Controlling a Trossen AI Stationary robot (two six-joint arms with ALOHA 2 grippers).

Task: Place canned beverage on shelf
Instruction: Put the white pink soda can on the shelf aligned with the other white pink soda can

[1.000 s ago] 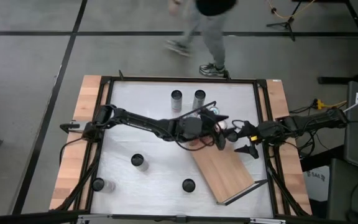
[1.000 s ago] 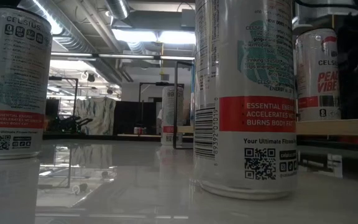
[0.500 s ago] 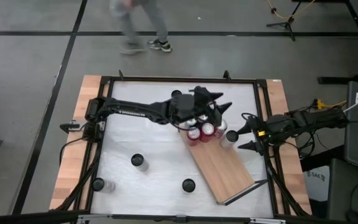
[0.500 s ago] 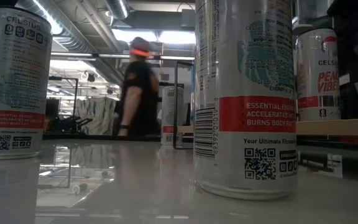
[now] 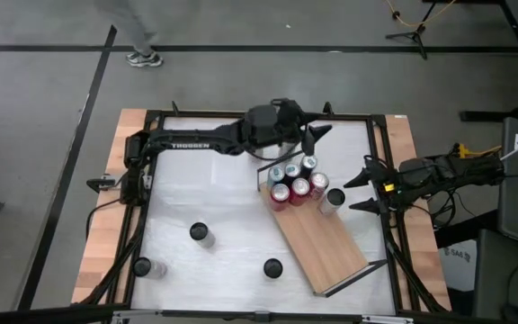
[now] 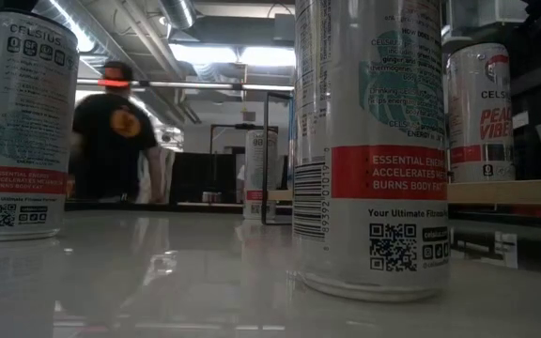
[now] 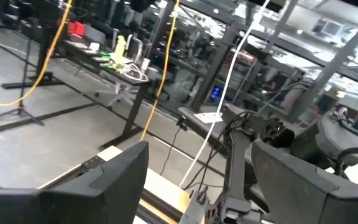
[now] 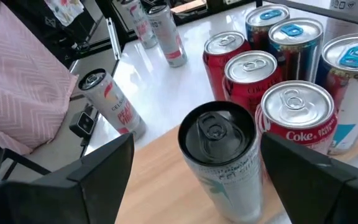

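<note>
left pincer [image 5: 317,132] risen off cans – spread | shelf [image 5: 326,243] pale wood (black-railed) | right pincer [image 5: 364,191] spread

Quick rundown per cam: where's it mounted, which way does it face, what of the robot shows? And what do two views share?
High view: overhead, straight down on the shelf; both arms show, left gripper and right gripper open.
Low view: table height, looking level past a Celsius can to a person; right arm partly visible.
Left wrist view: looks off the table into the room; its own fingers show.
Right wrist view: looks down at a black-topped can; own fingers flank it.
Shared: that can also shows in the high view.
</note>
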